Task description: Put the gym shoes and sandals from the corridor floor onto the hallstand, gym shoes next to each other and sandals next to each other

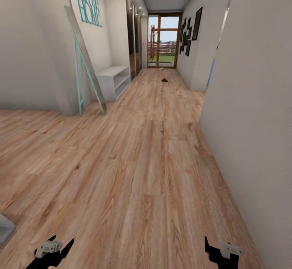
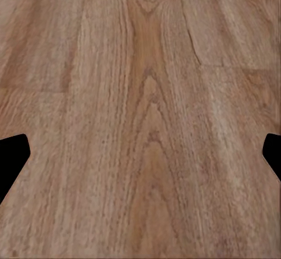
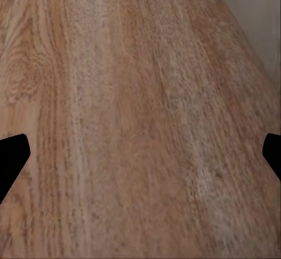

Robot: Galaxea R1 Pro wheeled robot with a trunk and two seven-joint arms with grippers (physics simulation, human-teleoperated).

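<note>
Two empty, spread grippers, left and right, faced a sandal far ahead down the corridor floor, slightly nearer the right arm.

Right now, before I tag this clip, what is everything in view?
Warm brown wood-plank corridor floor: one, underfoot, running to the far door.
Low pale-grey hallstand with open shelf slots: one, against the left wall.
Small dark items on the floor: far down the corridor, too small to identify or count.
Teal-framed leaning panel: one, left wall.
Teal wall lettering: one, upper left wall.
Dark picture frames: several, right wall.
Glazed wood-framed door: one, corridor end.
Left hand: black, open, over bare floor.
Right hand: black, open, over bare floor.
</note>
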